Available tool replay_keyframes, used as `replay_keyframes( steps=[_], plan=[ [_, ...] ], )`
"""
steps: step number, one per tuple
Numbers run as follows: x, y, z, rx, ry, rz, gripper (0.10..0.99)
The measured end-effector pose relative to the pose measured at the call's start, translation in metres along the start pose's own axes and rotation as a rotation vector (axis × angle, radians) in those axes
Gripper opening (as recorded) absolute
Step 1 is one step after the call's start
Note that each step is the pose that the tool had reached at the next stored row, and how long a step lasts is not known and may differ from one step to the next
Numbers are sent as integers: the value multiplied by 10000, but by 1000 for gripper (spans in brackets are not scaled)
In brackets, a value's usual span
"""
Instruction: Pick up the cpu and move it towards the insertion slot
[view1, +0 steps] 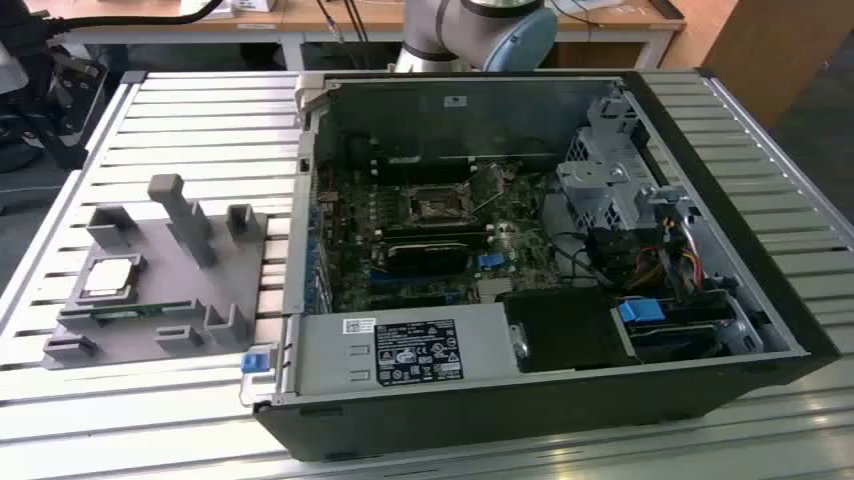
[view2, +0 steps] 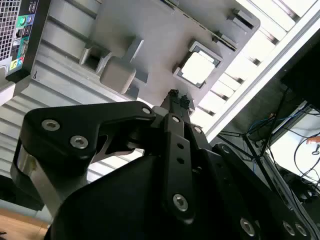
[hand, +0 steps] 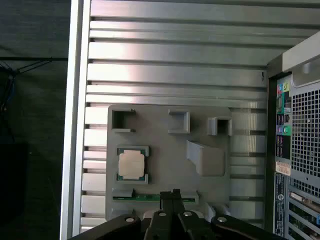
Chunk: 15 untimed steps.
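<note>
The cpu (view1: 110, 278), a small square chip with a silvery top, lies flat in its pocket on the grey fixture plate (view1: 174, 300) at the exterior view's left. Both wrist views look down on the cpu (hand: 131, 164) (view2: 200, 67) from well above. My gripper (hand: 172, 192) (view2: 177, 96) hangs high over the plate, near the cpu. Its fingers are shut together with nothing between them. The insertion slot (view1: 437, 207), a black square socket with a metal frame, sits on the motherboard inside the open computer case.
The open computer case (view1: 787, 300) lies on its side on a slatted metal table (view1: 200, 110), right of the plate. Its rear panel (hand: 300, 140) stands beside the plate. Upright grey posts (view1: 180, 215) rise from the plate. The arm's base (view1: 481, 30) is behind the case.
</note>
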<state>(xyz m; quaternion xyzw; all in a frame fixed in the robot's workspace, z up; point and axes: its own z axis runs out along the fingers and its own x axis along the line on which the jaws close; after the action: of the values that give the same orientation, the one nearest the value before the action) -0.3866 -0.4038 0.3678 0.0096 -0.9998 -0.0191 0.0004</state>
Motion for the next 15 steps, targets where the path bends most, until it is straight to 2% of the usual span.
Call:
replay_keyframes(
  steps=[15],
  plan=[
    [42, 1, 0, 0, 1, 0, 106]
  ],
)
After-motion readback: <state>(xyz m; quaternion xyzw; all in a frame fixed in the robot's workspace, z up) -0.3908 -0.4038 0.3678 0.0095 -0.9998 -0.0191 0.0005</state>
